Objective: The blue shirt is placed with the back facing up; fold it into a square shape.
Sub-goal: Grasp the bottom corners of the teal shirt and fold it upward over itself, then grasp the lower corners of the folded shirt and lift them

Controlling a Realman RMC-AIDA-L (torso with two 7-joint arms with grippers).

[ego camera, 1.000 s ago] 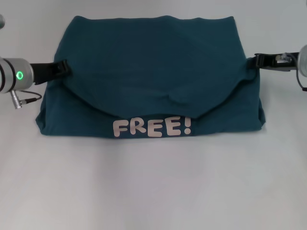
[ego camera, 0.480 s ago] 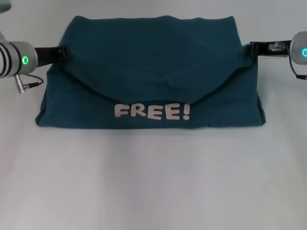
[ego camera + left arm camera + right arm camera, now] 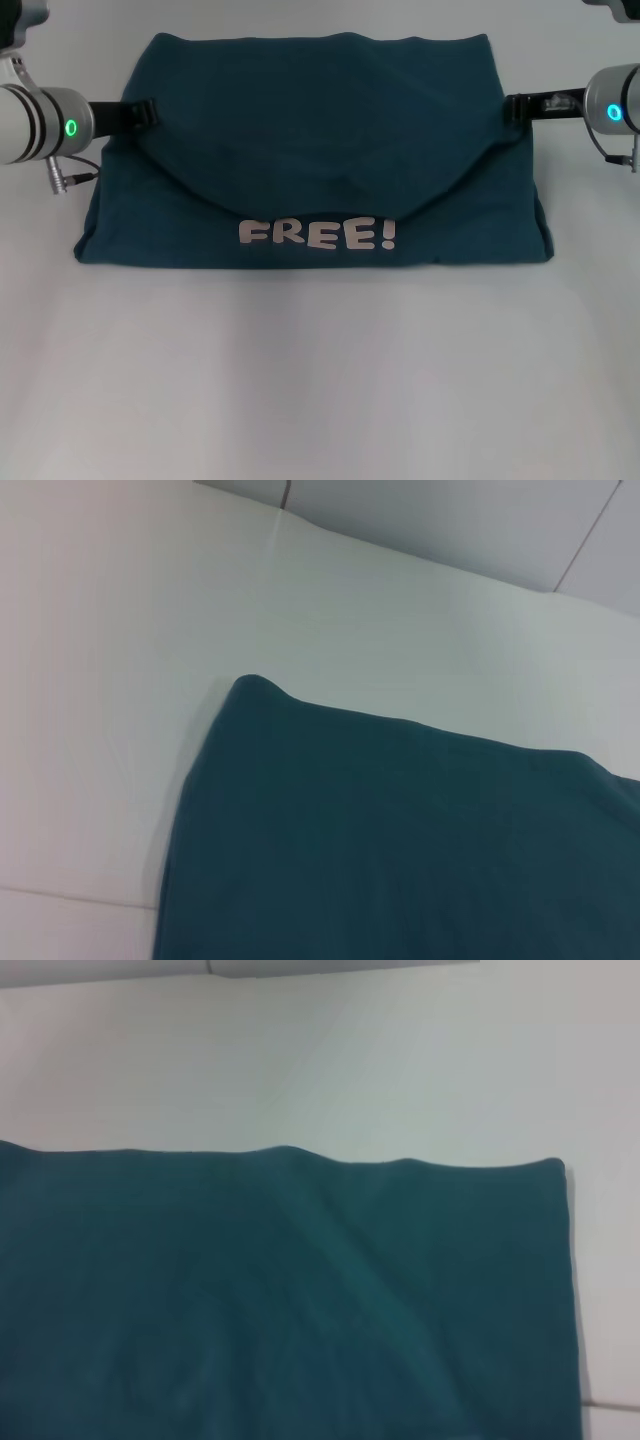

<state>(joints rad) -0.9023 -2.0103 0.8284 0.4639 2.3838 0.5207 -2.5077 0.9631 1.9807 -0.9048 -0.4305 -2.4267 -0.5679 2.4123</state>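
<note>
The blue shirt (image 3: 320,120) lies across the far half of the white table, folded into a wide band. A pale "FREE!" print (image 3: 318,234) shows on its lower layer near the front edge. An upper flap sags in a curve between the two sides. My left gripper (image 3: 145,110) is at the flap's left corner and my right gripper (image 3: 512,108) at its right corner, each shut on the cloth. The left wrist view shows a far corner of the shirt (image 3: 400,840). In the right wrist view the shirt (image 3: 300,1300) shows its far edge. Neither wrist view shows fingers.
Bare white table (image 3: 320,380) stretches from the shirt's front edge toward me. Narrow strips of table lie beside the shirt under both arms. A wall seam runs behind the table (image 3: 420,560).
Both grippers have moved away from me with the flap's corners. The curved flap edge has drawn back, and the shirt's front edge and the print shifted farther from me, then settled.
</note>
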